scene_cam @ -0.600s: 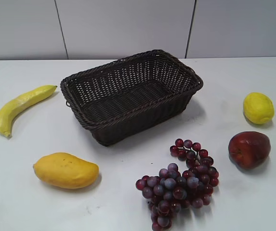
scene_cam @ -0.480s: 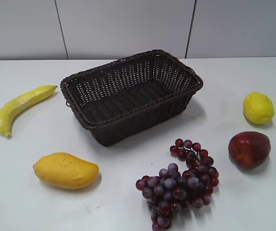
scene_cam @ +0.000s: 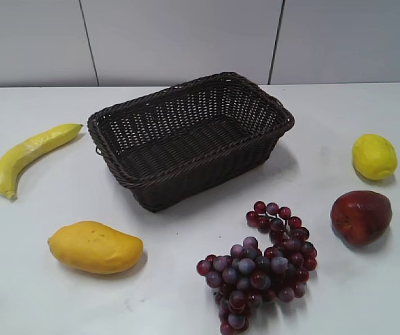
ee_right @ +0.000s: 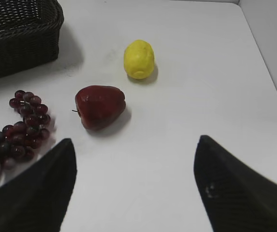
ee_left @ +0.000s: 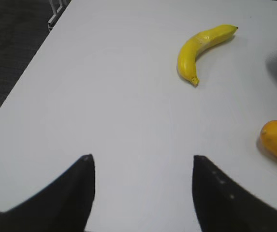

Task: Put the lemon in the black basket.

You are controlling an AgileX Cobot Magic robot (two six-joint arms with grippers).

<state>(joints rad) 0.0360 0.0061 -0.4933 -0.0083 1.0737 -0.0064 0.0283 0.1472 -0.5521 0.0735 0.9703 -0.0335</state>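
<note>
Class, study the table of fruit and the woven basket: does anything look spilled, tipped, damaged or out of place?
Nothing stands out. The black basket sits upright and empty, though turned at an angle to the table edge. The lemon, apple, grapes, mango and banana lie apart and intact around it.

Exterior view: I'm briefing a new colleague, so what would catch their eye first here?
The big dark basket at the table's centre stands out first, empty inside. Fruit rings it: a lemon and red apple on the right, grapes in front, a mango and banana on the left.
</note>
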